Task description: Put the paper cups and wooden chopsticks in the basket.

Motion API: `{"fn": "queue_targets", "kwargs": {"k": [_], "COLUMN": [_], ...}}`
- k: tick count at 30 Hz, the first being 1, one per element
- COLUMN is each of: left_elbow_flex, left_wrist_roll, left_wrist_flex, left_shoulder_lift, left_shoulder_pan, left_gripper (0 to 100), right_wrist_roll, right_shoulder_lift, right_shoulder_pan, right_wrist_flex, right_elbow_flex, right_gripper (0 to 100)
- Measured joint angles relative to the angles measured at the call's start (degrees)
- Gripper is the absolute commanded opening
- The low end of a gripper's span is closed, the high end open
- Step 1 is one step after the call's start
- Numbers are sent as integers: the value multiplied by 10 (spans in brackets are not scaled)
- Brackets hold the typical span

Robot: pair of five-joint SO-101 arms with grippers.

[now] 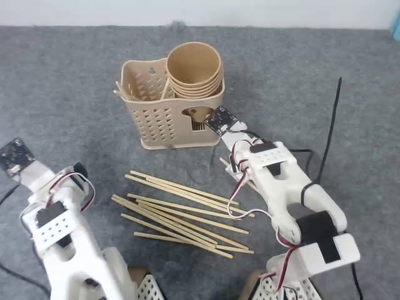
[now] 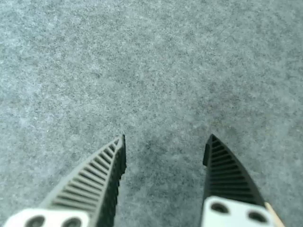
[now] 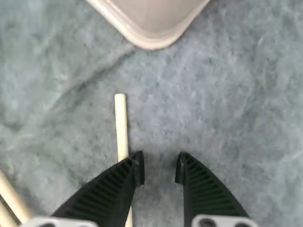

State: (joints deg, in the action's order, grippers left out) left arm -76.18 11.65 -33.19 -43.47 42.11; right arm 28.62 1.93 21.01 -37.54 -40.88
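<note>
A beige slotted basket (image 1: 159, 122) stands at the back of the grey carpet, its corner (image 3: 151, 26) just ahead of my right gripper. Stacked paper cups (image 1: 195, 67) fill its right compartment, and a few wooden chopsticks (image 1: 123, 92) lean in the left one. Several more chopsticks (image 1: 181, 209) lie scattered on the carpet in front. My right gripper (image 3: 158, 163) is low over the carpet and narrowly open, with bare carpet in the gap. One chopstick (image 3: 121, 123) runs under the edge of one of its fingers (image 3: 124, 182). My left gripper (image 2: 165, 142) is open over bare carpet.
The right arm (image 1: 275, 172) reaches to the basket's front right corner. The left arm (image 1: 56, 219) stands at the near left, away from the chopsticks. A black cable (image 1: 330, 134) trails along the right side.
</note>
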Motion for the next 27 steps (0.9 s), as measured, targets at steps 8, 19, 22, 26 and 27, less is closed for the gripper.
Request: {"fn": "queue_targets", "kwargs": {"k": [8,19,22,26,27], "left_elbow_flex": [0,0,0,0,0], "left_wrist_roll": [0,0,0,0,0], "left_wrist_flex": [0,0,0,0,0], "left_shoulder_lift": [0,0,0,0,0], "left_shoulder_pan": [0,0,0,0,0], "left_gripper": [258,258,258,258,258], "right_wrist_roll": [-1,1,1,2,2], "right_shoulder_lift": [-47,-86,-40,4,8], "right_shoulder_pan": [3,56,55,57,55], "right_wrist_flex": [-101,-105,-68,-46,-49], "right_elbow_flex": [20,4,4,7,14], "right_gripper": [130,130,129,95,63]}}
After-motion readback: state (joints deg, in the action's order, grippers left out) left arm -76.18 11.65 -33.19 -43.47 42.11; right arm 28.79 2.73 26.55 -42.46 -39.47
